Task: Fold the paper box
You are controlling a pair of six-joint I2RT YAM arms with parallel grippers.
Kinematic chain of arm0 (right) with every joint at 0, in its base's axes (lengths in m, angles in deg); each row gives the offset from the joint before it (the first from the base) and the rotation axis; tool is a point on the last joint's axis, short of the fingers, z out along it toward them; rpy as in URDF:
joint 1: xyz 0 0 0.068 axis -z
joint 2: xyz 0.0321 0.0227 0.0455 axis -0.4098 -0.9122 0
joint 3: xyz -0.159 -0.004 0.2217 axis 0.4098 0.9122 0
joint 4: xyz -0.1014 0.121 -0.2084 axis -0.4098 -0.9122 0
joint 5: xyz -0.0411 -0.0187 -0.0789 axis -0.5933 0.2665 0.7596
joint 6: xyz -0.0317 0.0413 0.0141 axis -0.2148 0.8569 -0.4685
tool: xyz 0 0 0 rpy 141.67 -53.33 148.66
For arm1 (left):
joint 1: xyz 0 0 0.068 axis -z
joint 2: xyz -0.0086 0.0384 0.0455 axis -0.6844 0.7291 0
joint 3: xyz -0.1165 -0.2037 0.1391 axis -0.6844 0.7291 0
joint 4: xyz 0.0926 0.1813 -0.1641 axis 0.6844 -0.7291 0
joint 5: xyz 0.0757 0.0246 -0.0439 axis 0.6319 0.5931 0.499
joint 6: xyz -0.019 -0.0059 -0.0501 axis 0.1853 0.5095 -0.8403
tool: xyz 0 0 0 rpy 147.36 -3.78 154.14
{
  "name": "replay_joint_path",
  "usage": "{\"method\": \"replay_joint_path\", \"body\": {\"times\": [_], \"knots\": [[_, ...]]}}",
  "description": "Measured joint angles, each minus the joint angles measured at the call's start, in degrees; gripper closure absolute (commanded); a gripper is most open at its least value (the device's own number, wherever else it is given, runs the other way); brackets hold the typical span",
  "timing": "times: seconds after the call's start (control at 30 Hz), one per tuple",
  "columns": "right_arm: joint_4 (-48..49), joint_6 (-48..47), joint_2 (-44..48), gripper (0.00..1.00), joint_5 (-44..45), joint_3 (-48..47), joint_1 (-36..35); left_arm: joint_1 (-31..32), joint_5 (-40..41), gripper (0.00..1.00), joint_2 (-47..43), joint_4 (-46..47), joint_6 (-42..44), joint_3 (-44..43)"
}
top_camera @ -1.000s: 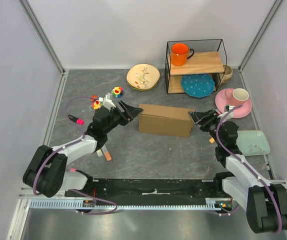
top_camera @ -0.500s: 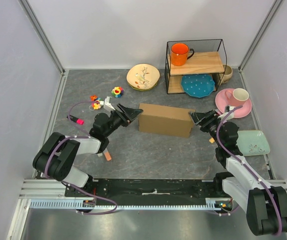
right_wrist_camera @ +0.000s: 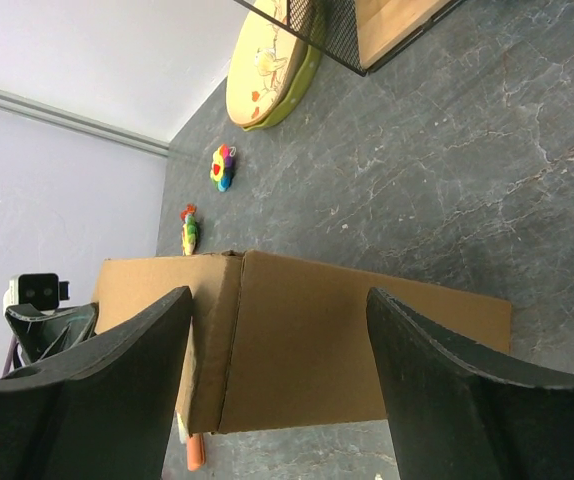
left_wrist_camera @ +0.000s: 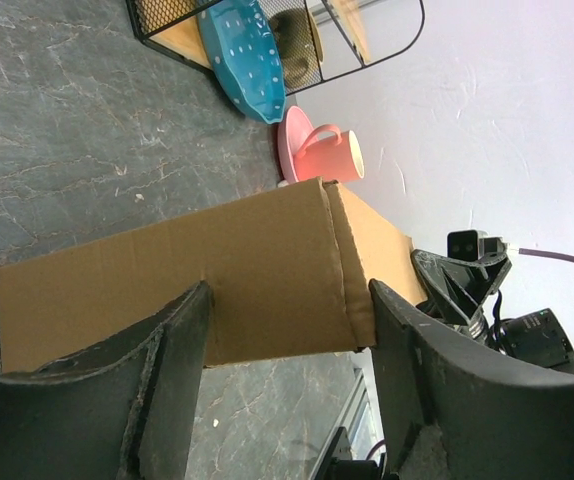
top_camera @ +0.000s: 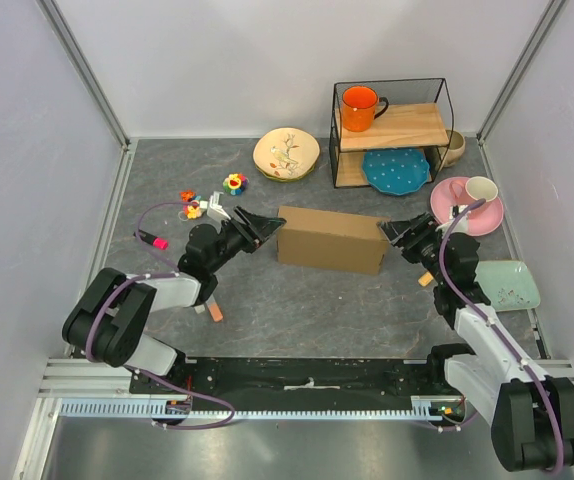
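Observation:
The paper box [top_camera: 331, 240] is a plain brown cardboard box, closed up and lying lengthwise in the middle of the dark mat. My left gripper [top_camera: 264, 228] is at its left end, open, with the fingertips up against or just short of the cardboard. In the left wrist view the paper box [left_wrist_camera: 167, 290] fills the space beyond the left gripper [left_wrist_camera: 289, 296], whose jaws stand apart. My right gripper [top_camera: 399, 234] is at the right end, also open. In the right wrist view the paper box [right_wrist_camera: 347, 350] lies just past the right gripper [right_wrist_camera: 279, 300], a corner seam facing it.
A wire shelf [top_camera: 392, 128] at the back holds an orange mug [top_camera: 361, 106] and a blue plate [top_camera: 395, 170]. A floral plate [top_camera: 287, 153], a pink saucer with a cup [top_camera: 464, 200], a green tray [top_camera: 507, 285], small toys [top_camera: 233, 183] and markers [top_camera: 153, 240] lie around.
The left arm has shifted a little and its gripper has stayed at the box's end, jaws a little narrower. The right gripper has shifted slightly and opened a touch wider.

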Motion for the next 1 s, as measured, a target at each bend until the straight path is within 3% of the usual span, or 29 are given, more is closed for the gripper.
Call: {"method": "replay_joint_path", "body": {"times": [0.27,0.53,0.73,0.87,1.0], "knots": [[1.29,1.55,-0.42,0.23,-2.43,0.94,1.97,0.0,-0.15,0.37,-0.44,-2.91,0.66,-1.46],[17.03,5.38,-3.17,0.25,-9.05,8.98,7.06,0.5,-1.42,0.4,-0.42,-4.11,1.2,-2.21],[25.07,6.25,-6.91,0.29,-10.4,10.75,7.63,0.52,-1.66,0.47,0.52,-2.08,1.2,-1.79],[24.76,6.01,-7.39,0.24,-11.32,9.9,7.91,0.52,-1.66,0.38,0.24,-2.16,1.2,-1.77],[17.03,5.01,-3.56,0.18,-11.26,7.93,8.11,0.55,-1.7,0.29,-2.38,-6.23,1.92,-1.86]]}}
